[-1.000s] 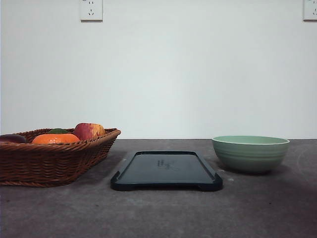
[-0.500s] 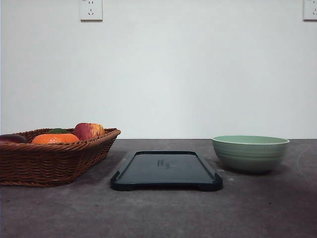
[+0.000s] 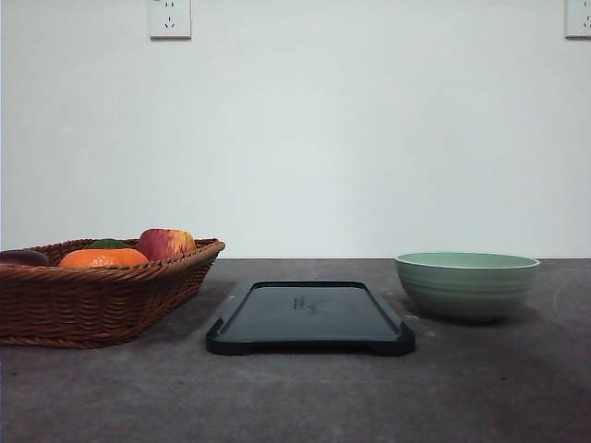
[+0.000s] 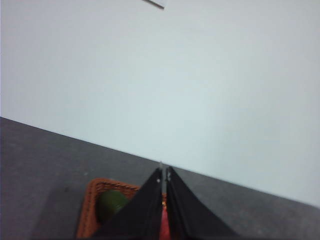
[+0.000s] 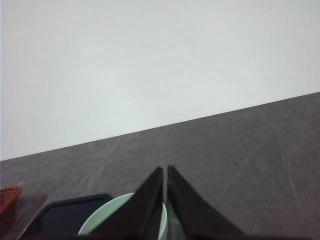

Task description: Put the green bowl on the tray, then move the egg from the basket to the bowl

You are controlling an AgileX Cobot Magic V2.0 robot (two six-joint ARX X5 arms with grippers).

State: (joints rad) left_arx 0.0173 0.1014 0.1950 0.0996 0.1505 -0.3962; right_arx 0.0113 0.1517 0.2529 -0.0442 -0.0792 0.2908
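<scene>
Front view: green bowl (image 3: pixel 467 285) upright on grey bench (image 3: pixel 295 397), just beside right end of tray (image 3: pixel 310 317) but apart from it, tray bare; basket (image 3: pixel 102 291) well off at the far left end with orange fruit (image 3: pixel 103 257), red-yellow apple (image 3: pixel 166 244) and a dark green item (image 3: pixel 108 244) above the rim; egg (image 3: pixel 22 257) apparently the dark reddish oval at the basket's left edge, mostly cut off, not certain. Plain white wall behind, two sockets (image 3: pixel 170 17) high up, lots of free bench around. Left wrist view: left pincer (image 4: pixel 164 175) clenched, tips together, grasping nothing; basket corner (image 4: pixel 92 200) below and ahead of the tips, green round item (image 4: pixel 111 204) just beside the left finger, a red patch (image 4: pixel 164 227) between finger bases; egg not made out here. Right wrist view: right pincer (image 5: pixel 165 172) clenched too, empty; bowl rim directly beneath and just ahead of the tips, tray corner beyond it toward the basket side. Judged: first step not begun; right arm nearer the bowl, short sideways carry onto the tray; round bowl, no long axis, rim pinch needs the tips parted first. Left arm nearer the egg.
</scene>
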